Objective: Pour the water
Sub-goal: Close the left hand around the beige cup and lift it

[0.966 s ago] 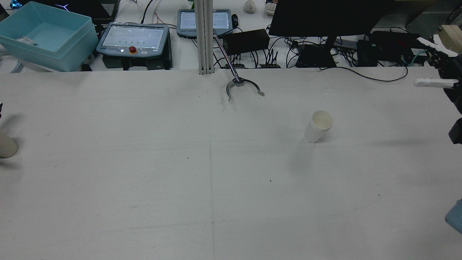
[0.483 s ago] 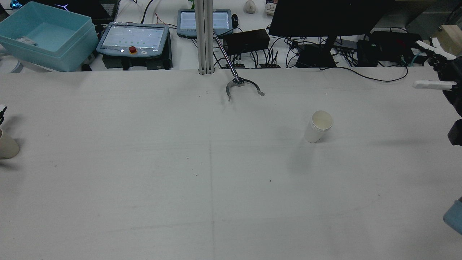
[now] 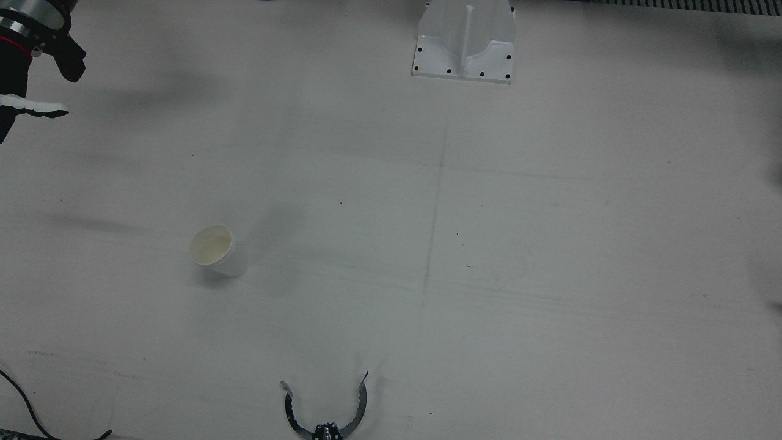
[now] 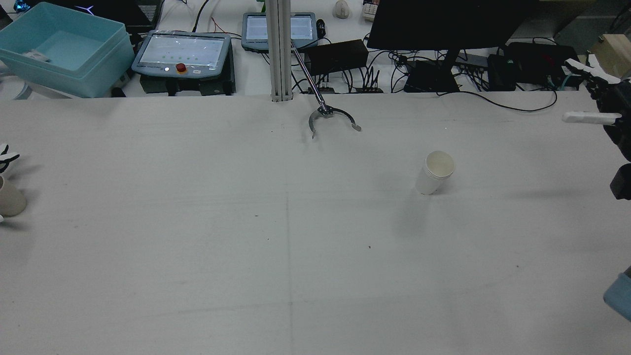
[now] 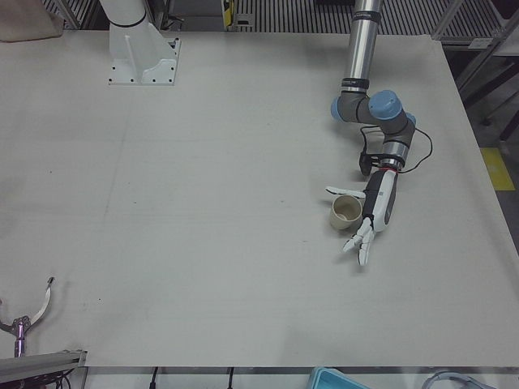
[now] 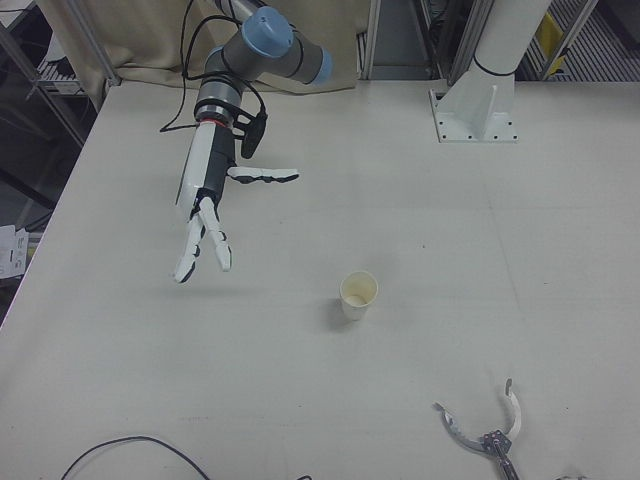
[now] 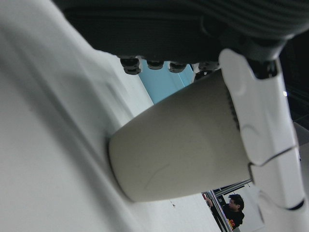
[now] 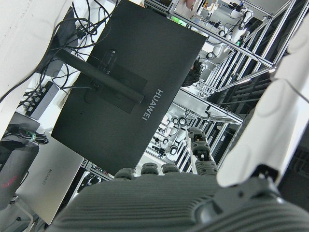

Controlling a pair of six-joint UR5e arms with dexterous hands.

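A beige cup stands upright on the table at the left side; it also shows at the rear view's left edge. My left hand is open right beside it, fingers stretched past the cup and thumb behind it. In the left hand view the cup fills the space before the palm, with one finger along its side. A white paper cup stands on the right half, also seen in the right-front view and the front view. My right hand is open and empty above the table, well apart from it.
A metal claw tool lies at the table's far middle edge. Beyond the edge are a teal bin, a pendant, a monitor and cables. A white pedestal stands on the robot's side. A light blue object shows at the right edge.
My left hand's white fingertips have come into the rear view beside the beige cup. My right hand has shifted slightly. The white cup has not moved.
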